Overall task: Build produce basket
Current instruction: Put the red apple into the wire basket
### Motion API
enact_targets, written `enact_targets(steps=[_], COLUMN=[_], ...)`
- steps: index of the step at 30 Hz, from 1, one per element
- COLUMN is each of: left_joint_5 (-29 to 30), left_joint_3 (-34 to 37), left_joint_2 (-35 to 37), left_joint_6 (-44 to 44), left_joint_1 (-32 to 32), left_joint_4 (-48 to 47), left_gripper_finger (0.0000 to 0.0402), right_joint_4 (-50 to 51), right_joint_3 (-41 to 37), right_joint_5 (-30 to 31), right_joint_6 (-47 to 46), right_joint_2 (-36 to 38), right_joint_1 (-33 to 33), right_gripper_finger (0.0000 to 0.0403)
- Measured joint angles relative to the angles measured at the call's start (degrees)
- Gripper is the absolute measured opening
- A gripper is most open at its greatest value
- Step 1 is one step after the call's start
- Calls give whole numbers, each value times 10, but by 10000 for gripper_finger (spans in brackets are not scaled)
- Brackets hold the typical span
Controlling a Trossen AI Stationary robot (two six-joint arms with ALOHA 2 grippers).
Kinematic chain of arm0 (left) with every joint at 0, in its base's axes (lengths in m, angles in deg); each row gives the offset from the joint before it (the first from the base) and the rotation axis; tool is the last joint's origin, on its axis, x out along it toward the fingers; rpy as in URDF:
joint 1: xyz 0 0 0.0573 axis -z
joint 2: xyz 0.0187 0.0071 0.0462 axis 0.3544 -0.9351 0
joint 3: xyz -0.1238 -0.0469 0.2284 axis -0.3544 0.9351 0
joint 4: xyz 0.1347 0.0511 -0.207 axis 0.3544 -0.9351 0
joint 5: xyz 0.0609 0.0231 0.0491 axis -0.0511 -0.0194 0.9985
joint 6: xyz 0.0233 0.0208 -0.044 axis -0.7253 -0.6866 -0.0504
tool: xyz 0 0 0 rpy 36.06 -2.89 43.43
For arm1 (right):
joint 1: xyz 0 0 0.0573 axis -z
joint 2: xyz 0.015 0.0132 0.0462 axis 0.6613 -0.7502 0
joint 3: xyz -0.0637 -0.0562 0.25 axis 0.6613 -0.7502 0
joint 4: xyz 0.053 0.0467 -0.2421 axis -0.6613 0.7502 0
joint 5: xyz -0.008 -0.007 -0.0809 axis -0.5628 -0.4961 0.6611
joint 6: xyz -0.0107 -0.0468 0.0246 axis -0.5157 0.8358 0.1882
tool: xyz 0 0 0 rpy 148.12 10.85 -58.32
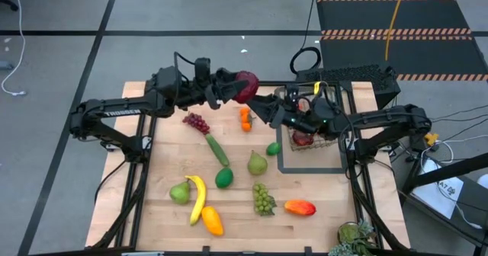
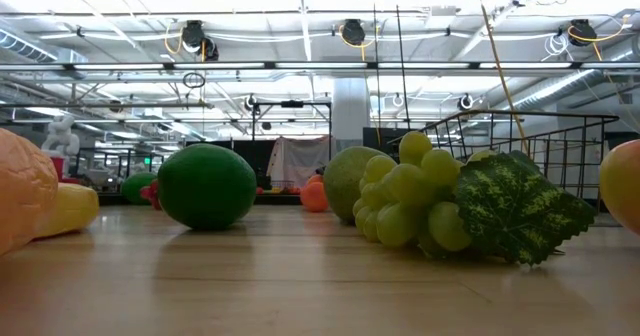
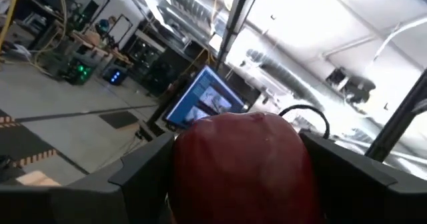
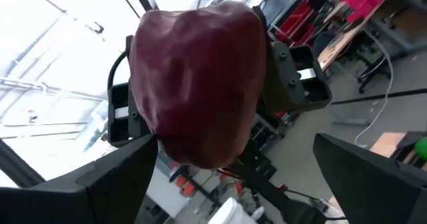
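High above the table's far middle hangs a dark red apple (image 1: pixel 245 87) (image 4: pixel 197 77), with my left gripper (image 1: pixel 238 89) (image 3: pixel 240 174) shut on it. My right gripper (image 1: pixel 258 104) (image 4: pixel 233 177) is open right by the apple, one finger on each side of its lower part. The wire basket (image 1: pixel 324 138) stands at the right on a flat dark tray frame (image 1: pixel 284 164) and holds another red apple (image 1: pixel 303 139). Loose produce lies on the wood, among it purple grapes (image 1: pixel 196 122), a cucumber (image 1: pixel 217 149), a banana (image 1: pixel 198 197) and green grapes (image 1: pixel 263 199) (image 2: pixel 420 201). My left gripper pinches the apple by two opposite sides (image 3: pixel 183 164) between its two fingers (image 3: pixel 143 174). The fingers come from the table's left, about level. The apple is lifted clear of the table. Whether my right gripper touches the apple, I cannot tell.
Also on the table are two pears (image 1: pixel 257 163), limes (image 1: pixel 223 177) (image 2: pixel 207 186), small oranges (image 1: pixel 245 117) and two mangoes (image 1: pixel 300 207). A leafy green piece (image 1: pixel 354 237) lies at the near right corner. A dark box (image 1: pixel 351 77) stands behind the basket.
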State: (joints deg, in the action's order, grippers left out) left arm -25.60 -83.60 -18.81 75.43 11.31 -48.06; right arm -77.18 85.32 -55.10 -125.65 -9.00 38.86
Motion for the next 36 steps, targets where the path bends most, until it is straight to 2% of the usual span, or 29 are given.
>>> enact_targets(steps=[10,16,22,26,32,36], left_joint_5=[-2,-5,13,16,17,26], left_joint_3=[0,0,0,0,0,0], left_joint_2=[0,0,0,0,0,5], left_joint_6=[-32,-37,-30,-2,72,70], left_joint_1=[5,6,6,5,0,1], left_joint_4=[-54,-66,-64,-59,-57,-57], left_gripper_finger=[310,310,311,328,392,385], right_joint_4=[-20,-21,-23,-22,-20,-17], right_joint_3=[0,0,-4,-4,-6,-6], right_joint_5=[7,-1,-41,-73,-129,-175], right_joint_6=[18,40,22,17,4,-14], right_joint_2=[0,0,1,1,1,1], right_joint_1=[-5,3,19,30,49,63], right_gripper_finger=[393,344,293,294,300,301])
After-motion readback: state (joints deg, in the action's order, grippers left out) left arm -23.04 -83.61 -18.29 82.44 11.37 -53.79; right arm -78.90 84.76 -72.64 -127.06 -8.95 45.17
